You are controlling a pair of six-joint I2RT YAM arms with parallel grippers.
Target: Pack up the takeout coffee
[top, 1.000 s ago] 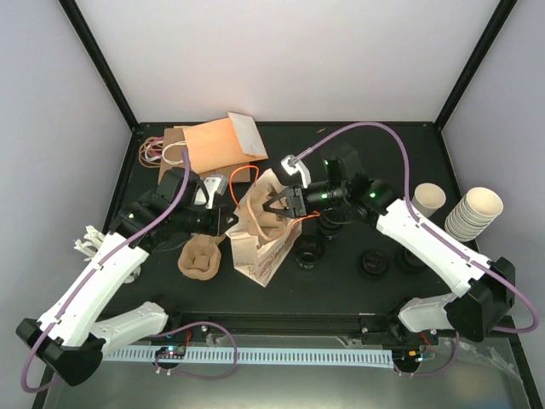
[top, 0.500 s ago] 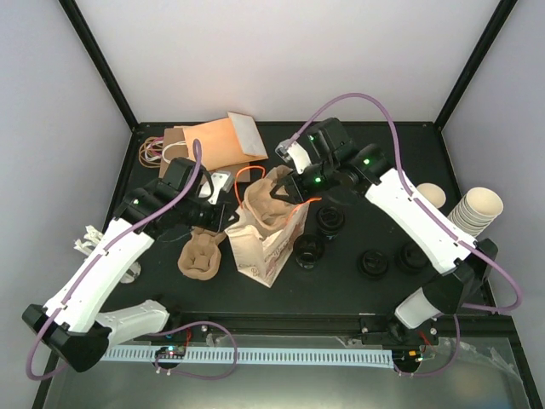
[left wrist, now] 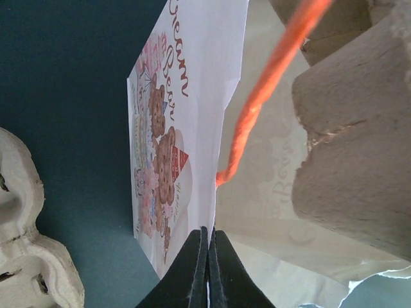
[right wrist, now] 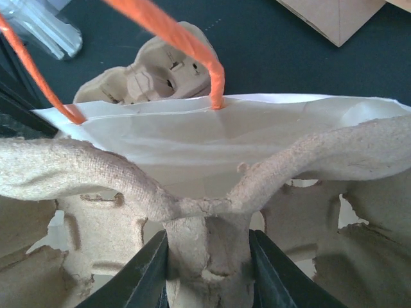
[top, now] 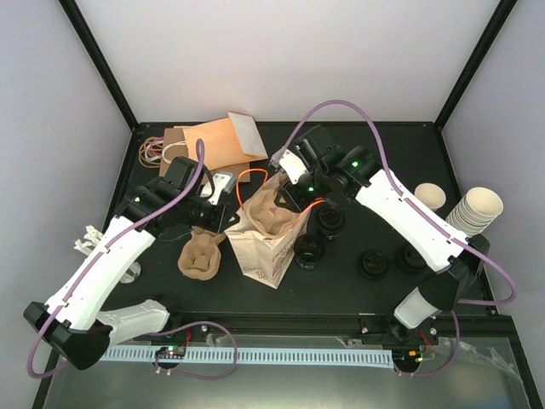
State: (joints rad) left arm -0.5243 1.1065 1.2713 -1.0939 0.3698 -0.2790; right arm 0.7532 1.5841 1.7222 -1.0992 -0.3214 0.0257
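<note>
Cam up top: paper bag stands mid-table w/ pulp carrier in its mouth. By right edge, single paper cup sits upright, just beside cup stack, well apart from bag. Left wrist cam: left gripper pinched tight on bag's rim. Right wrist cam: right gripper clamped on carrier's centre post, inside bag.

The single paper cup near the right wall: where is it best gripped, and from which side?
Probably grip the cup across its side wall just below the rim, coming from its left. It seems to stand upright, mouth open, and the stack of cups stands close on its right, so that side looks crowded.
</note>
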